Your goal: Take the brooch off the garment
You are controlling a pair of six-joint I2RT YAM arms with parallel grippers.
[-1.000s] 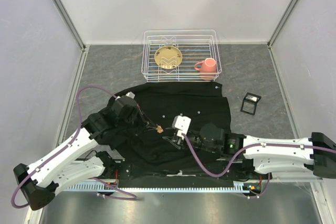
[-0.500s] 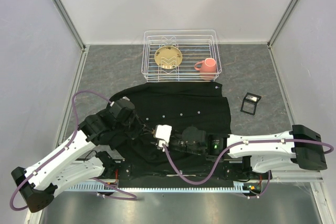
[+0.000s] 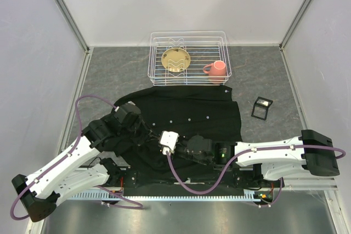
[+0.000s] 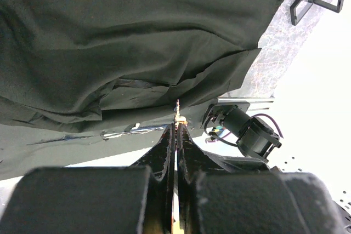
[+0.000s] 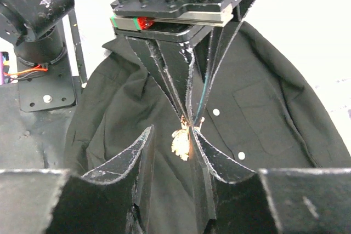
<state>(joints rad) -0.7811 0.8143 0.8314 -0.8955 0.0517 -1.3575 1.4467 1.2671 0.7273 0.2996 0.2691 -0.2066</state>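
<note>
Boxed in by plain pale walls [image 3: 186, 4] far beyond and to either side of the left tool [image 4: 176, 129], aluminium posts [image 3: 64, 9] at the corners. Mottled grey table [image 3: 120, 69] below, evenly lit.

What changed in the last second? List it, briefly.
The right gripper slid left across the garment and is now open on either side of the brooch. The left gripper barely shifted and stays shut on the brooch. The rack and cup are unmoved.

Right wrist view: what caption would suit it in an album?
The left gripper pinches the brooch between the right gripper's open fingers, over the black garment.
</note>
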